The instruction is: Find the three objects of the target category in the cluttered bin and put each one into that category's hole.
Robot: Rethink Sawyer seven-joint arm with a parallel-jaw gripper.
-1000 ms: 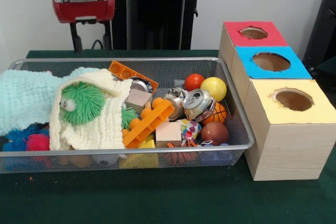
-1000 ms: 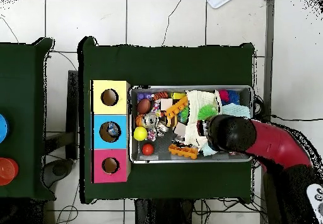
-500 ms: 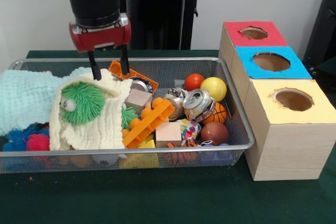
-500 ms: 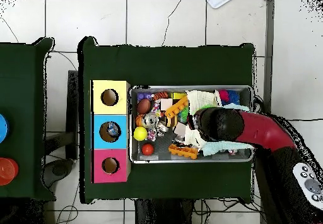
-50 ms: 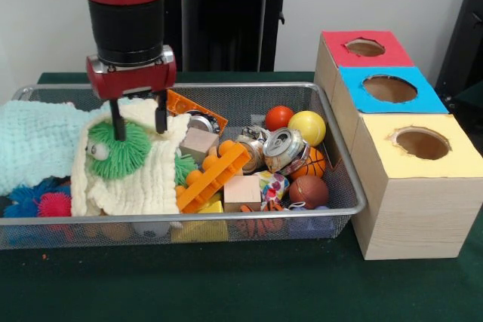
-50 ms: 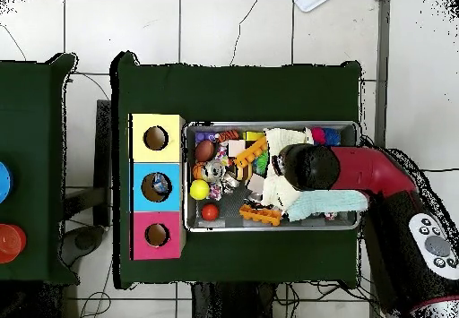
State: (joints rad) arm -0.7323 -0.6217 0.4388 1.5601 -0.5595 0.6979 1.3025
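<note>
- Three holes waiting in the box [image 5: 407, 186] beside the bin [image 5: 332, 216]: yellow, blue, red.
- Nearer in the bin: wooden block [image 5: 241, 190], orange brick [image 5: 215, 175], crushed can [image 5: 283, 148], balls; target category not clear.
- Further in: green fuzzy toy [image 5: 119, 148] nested in the cream cloth [image 5: 151, 179].
- Above it: gripper [image 5: 137, 127] parted, holding nothing, one finger touching the toy, probably to grasp it.
</note>
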